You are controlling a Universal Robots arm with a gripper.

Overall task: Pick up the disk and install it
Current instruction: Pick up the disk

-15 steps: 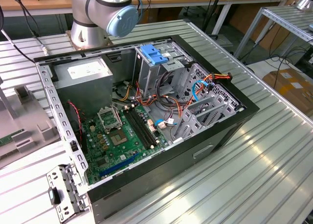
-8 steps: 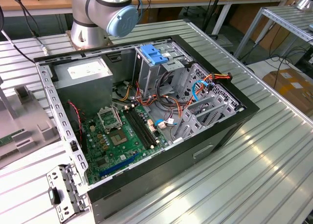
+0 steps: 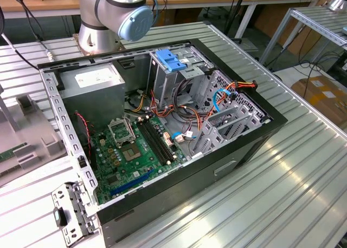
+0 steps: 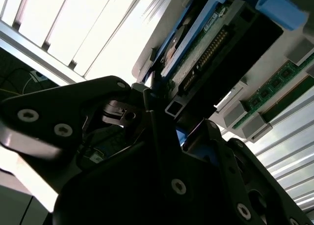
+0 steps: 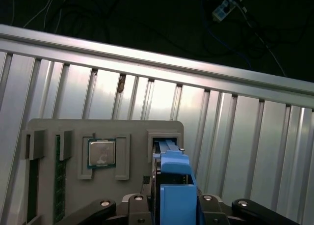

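The black hand (image 5: 172, 201) squeezes just the near end of the flat dark disk with blue rails (image 5: 171, 168), so it could slip out.

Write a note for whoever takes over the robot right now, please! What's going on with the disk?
Gripper: right at the disk, over its blue rail; it grips the disk.
Disk: on edge at its slot in the grey holder tray, near the processor chip and memory sticks.
Done: gripper is at the disk.
Left: the disk is not yet in the open computer case.
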